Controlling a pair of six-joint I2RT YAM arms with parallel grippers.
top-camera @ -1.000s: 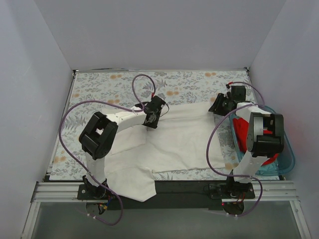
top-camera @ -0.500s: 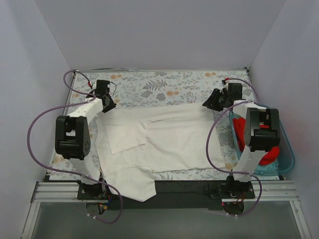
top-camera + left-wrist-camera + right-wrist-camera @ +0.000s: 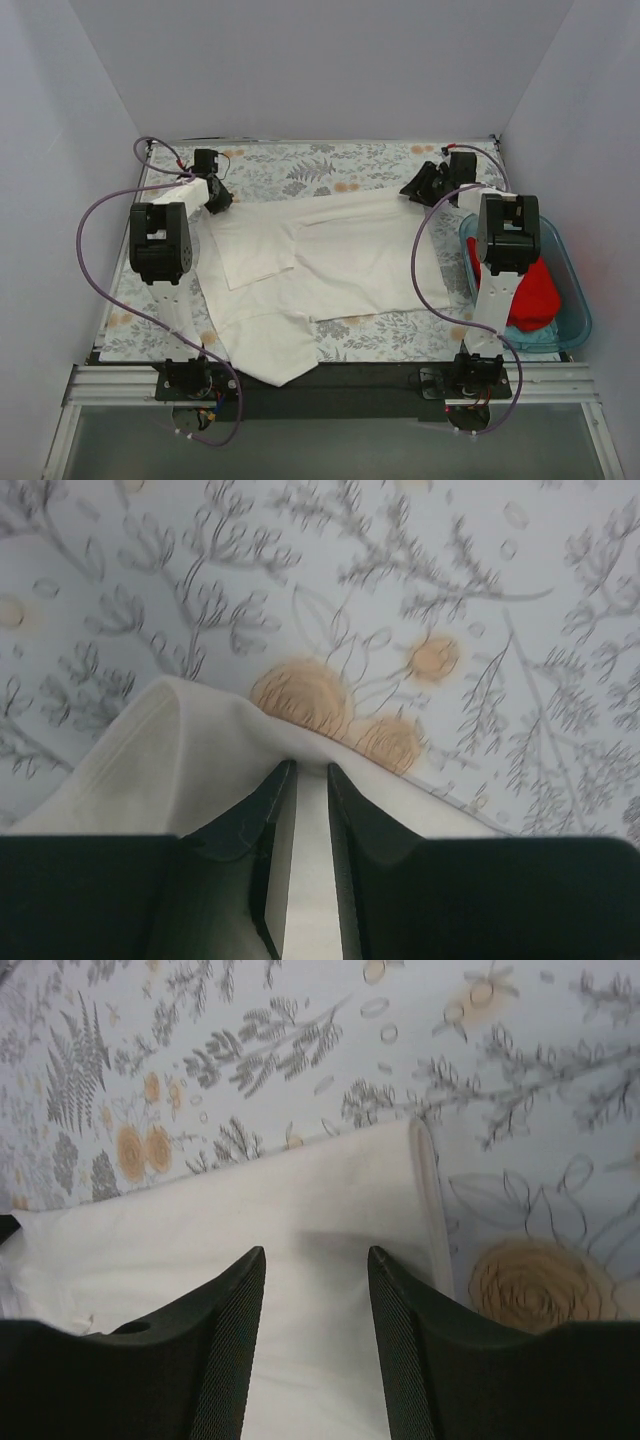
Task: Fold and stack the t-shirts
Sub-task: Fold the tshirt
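The white t-shirt [image 3: 340,260] lies spread on the floral table, one flap folded over its left part. My left gripper [image 3: 222,203] is at the shirt's far left corner. In the left wrist view its jaws [image 3: 310,768] stand narrow and pinch a raised fold of white cloth [image 3: 200,750]. My right gripper [image 3: 410,190] is at the far right corner. It is open [image 3: 315,1252], its fingers just over the flat cloth [image 3: 320,1190] beside the hem. The red t-shirt [image 3: 530,295] is bunched in the blue tub.
The translucent blue tub [image 3: 578,320] stands at the table's right edge, beside the right arm. The shirt's near left part hangs over the table's front edge [image 3: 270,365]. Grey walls close in the table on three sides.
My left arm swung from the shirt's middle out to its far left corner and its jaws narrowed. The right jaws widened. The shirt's far edge shifted a little farther back.
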